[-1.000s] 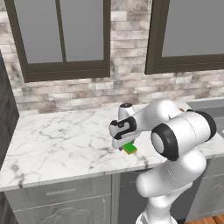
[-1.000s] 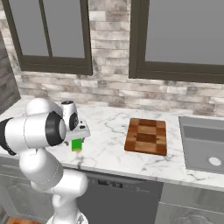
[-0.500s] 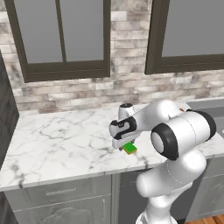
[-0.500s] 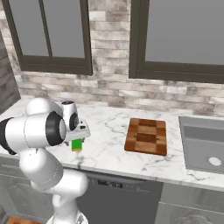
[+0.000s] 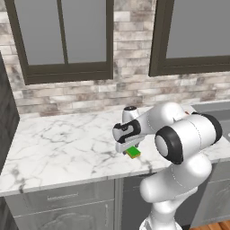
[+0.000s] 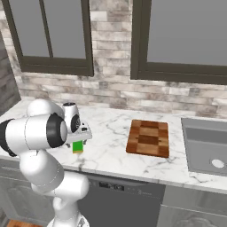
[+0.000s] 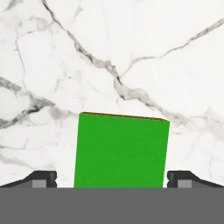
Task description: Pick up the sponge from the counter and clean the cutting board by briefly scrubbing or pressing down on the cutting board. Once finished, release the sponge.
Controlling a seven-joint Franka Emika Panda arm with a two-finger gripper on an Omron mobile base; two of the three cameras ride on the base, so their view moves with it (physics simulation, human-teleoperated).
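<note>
The sponge (image 7: 121, 151) lies green side up on the white marble counter (image 7: 131, 52), between my two dark fingertips (image 7: 41, 178), which stand wide apart on either side without touching it. My gripper (image 7: 111, 180) is open and sits low, right over the sponge. From the left base view the sponge (image 5: 132, 152) peeks out under the hand (image 5: 128, 146) near the counter's front edge. The right base view shows the sponge (image 6: 78, 146) below the gripper (image 6: 79, 138), with the reddish-brown cutting board (image 6: 148, 137) lying flat well to its right.
A grey sink basin (image 6: 206, 146) is set into the counter right of the board. A brick wall with dark-framed windows (image 6: 177, 40) runs behind. Grey cabinet drawers (image 5: 58, 206) sit under the counter's front edge (image 5: 67, 177). A dark wall (image 5: 6, 130) bounds the far left.
</note>
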